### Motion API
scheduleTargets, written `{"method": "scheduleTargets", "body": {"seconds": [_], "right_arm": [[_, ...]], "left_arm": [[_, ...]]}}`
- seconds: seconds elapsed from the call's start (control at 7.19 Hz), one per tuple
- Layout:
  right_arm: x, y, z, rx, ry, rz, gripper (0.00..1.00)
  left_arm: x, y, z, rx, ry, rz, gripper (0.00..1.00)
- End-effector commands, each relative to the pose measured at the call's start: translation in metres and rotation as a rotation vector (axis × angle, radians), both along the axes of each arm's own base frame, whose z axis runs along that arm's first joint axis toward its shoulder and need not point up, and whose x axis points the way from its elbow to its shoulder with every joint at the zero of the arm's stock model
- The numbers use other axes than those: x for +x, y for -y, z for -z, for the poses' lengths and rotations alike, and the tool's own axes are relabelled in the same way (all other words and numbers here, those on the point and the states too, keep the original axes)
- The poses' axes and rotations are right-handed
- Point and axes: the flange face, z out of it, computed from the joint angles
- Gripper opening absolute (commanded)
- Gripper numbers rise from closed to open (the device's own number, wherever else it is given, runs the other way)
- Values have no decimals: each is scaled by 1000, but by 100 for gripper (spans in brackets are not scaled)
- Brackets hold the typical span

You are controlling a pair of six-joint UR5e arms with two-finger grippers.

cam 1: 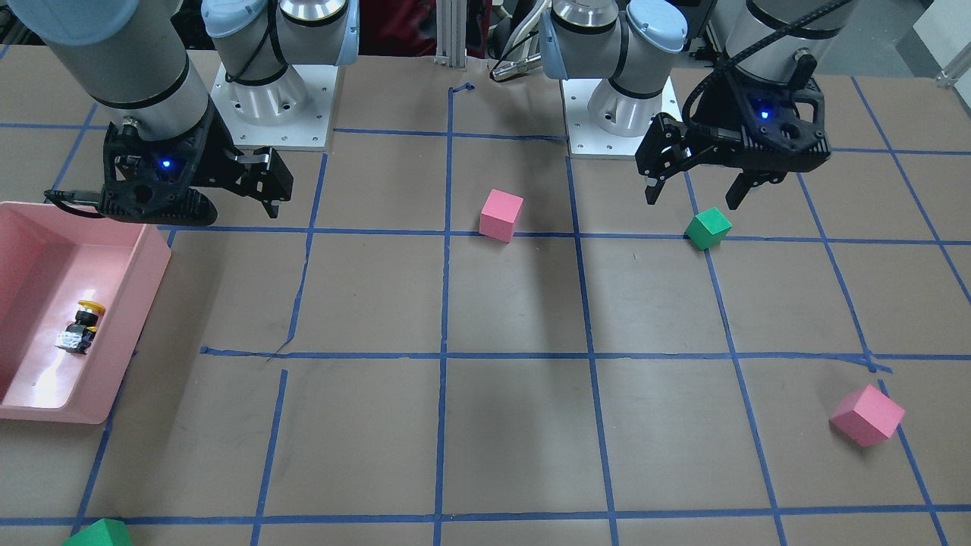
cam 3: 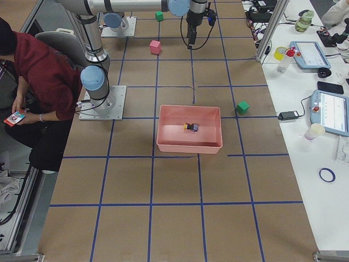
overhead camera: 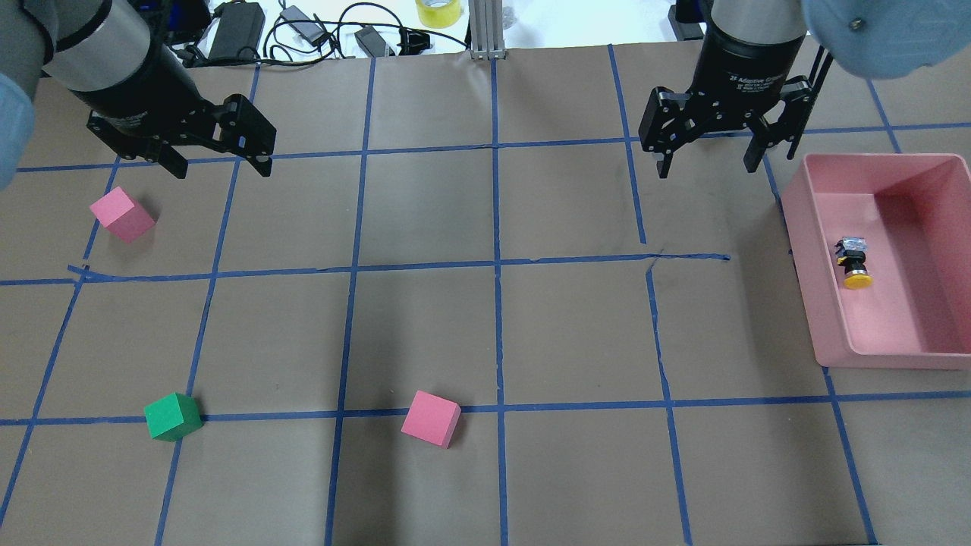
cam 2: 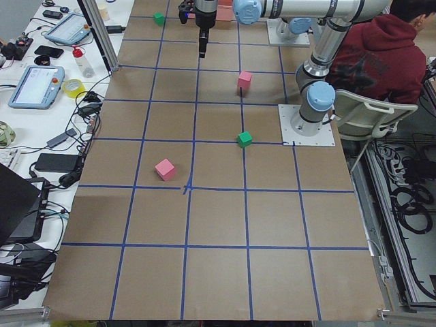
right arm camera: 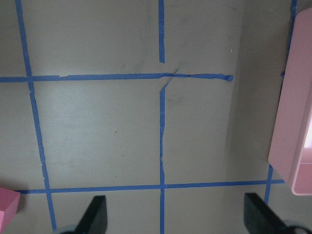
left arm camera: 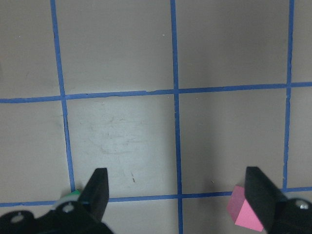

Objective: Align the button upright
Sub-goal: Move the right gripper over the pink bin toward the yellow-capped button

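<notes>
The small push-button [overhead camera: 853, 262], with a round yellow cap and a black-and-grey body, lies on its side in the pink plastic tray [overhead camera: 880, 355] by the worktop's right edge. Its long way runs from the robot's edge to the far edge, and the yellow cap points at the robot's edge. The left gripper [overhead camera: 222, 170] and the right gripper [overhead camera: 707, 171] hang over the table with jaws wide apart, holding nothing.

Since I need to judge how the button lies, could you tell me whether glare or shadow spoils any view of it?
Front-facing view: bright glare on the bin floor beside the button washes out its grey end. Overhead view: even light, button reads cleanly. Right side view: button too small for detail. Right wrist view: only the bin's edge shows.
</notes>
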Motion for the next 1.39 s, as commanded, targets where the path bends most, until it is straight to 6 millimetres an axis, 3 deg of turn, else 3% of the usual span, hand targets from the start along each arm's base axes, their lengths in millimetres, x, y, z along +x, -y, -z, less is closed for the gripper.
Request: {"method": "scheduleTargets", "body": {"seconds": [0.0,0.14,0.28,0.56,0.7,0.97,1.25], "right_arm": [[-3,1,1,2,-4,13,100],[-7,2,0,-9,-45,19,100],[-29,10,5,-2,-109,37,100],[-99,24,14,12,-106,131,100],[-133,30,41,69,-98,181,100],[-198,53,56,-35,-94,104,100],[-249,48,102,-46,-91,139,100]], "left_arm": [[0,0,0,-2,-1,0,100],[0,0,0,-3,-2,0,100],[0,0,0,-3,-2,0,100],[0,0,0,-3,-1,0,100],[0,0,0,-3,-1,0,100],[0,0,0,-2,-1,0,100],[4,0,-1,-2,-1,-8,100]]}}
